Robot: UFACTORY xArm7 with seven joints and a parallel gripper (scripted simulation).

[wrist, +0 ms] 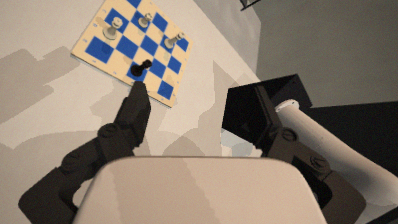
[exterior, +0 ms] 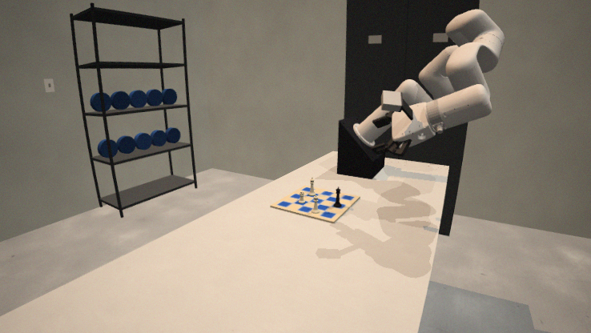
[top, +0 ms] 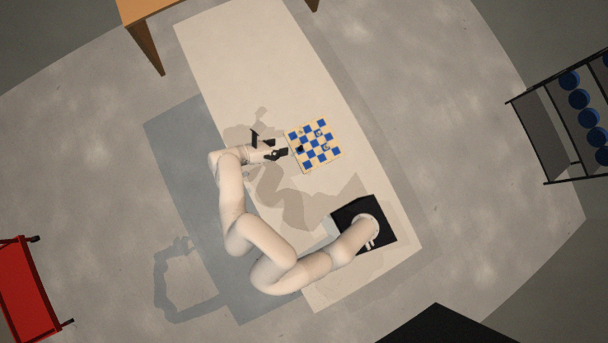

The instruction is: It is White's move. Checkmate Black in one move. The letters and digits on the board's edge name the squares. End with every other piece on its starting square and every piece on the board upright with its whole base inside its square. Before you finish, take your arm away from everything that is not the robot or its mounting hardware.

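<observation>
A small blue-and-tan chessboard lies on the long white table; it also shows in the exterior view and the wrist view. One black piece stands upright near the board's edge on the arm's side. Three white pieces stand upright: a tall one, a short one and a middle one. My gripper is open and empty. It hangs high above the table, just off the board's edge near the black piece.
The arm's black base block stands on the table beyond the board. A dark cabinet is behind it. A black shelf with blue cylinders, a wooden table and a red cart stand on the floor away from the table.
</observation>
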